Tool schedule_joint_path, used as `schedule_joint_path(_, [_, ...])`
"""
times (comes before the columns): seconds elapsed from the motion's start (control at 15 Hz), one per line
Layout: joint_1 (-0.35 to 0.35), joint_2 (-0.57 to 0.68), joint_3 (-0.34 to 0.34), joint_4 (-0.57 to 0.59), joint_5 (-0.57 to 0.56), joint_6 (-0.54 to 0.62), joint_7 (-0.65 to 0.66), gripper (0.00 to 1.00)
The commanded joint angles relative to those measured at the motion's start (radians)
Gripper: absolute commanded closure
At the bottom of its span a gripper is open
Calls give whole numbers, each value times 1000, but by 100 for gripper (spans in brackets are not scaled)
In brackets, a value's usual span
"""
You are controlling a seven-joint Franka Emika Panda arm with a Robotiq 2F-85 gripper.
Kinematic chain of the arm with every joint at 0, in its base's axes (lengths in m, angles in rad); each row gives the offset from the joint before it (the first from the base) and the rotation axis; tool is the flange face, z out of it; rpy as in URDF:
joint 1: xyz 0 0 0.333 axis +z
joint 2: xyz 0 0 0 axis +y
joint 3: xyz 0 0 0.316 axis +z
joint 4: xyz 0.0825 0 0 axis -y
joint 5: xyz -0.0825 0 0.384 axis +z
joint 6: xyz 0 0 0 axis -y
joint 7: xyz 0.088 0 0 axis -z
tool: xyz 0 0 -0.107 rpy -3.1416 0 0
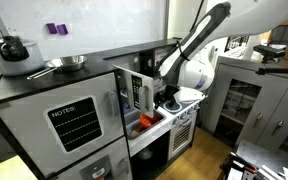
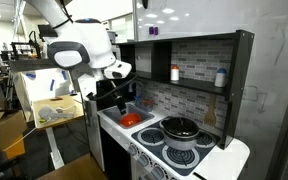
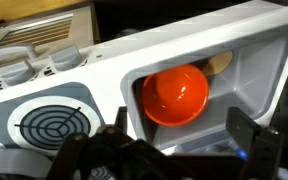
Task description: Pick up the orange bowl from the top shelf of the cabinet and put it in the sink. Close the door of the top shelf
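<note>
1 orange bowl (image 3: 176, 95) in the sink (image 3: 274, 60), clearest from the wrist; tool (image 3: 176, 150) wide apart, empty.

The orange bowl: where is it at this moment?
The orange bowl lies inside the grey sink, in the middle of the wrist view, with the stove burner to its left and the gripper open over it.

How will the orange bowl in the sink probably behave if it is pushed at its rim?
The orange bowl looks like glossy plastic, so probably light, stiff and rather slippery. Its body is round with the opening up, so a rim push would likely tilt or slide it until the sink wall stops it.
</note>
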Motion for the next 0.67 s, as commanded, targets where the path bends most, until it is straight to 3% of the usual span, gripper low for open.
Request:
schedule_joint_path(0.0, [10, -113, -61, -94, -281, -38, 129, 0])
schedule_joint_path(0.07, [-8, -143, -67, -103, -372, -73, 164, 0])
schedule_joint_path(0.13, [-85, -173, -16, -105, -460, -109, 185, 0])
schedule_joint_path(0.27, [-120, -266, -15, -88, -598, -251, 214, 0])
schedule_joint_path(0.6, [-126, -437, -5, 53, -653, -635, 146, 0])
